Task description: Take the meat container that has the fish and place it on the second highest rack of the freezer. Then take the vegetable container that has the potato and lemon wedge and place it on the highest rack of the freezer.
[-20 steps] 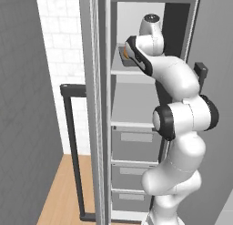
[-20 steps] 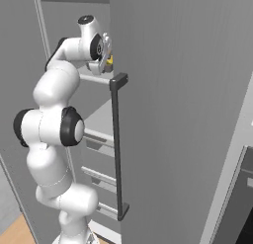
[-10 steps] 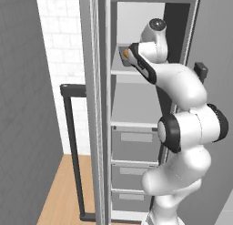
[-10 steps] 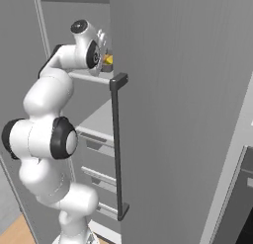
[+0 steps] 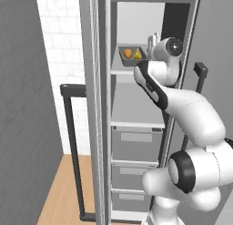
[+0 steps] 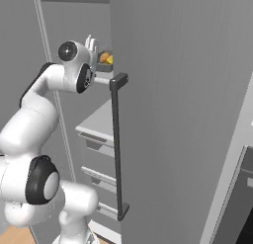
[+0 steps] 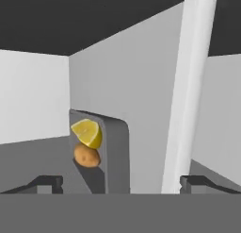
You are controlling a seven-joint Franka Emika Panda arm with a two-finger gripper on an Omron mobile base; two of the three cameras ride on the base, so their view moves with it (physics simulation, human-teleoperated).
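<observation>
The dark grey rectangular vegetable container (image 5: 132, 55) with orange potato (image 7: 86, 156) and yellow lemon wedge (image 7: 87, 132) sits on the freezer's highest rack (image 5: 128, 72), just ahead of the open, empty end effector (image 7: 120, 182); that step looks done, the fish container's placement can't be judged

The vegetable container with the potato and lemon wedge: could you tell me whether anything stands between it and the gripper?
Nothing visible does. The vegetable container sits on the freezer's rack, and the gripper faces it with jaws open and nothing between them.
</observation>
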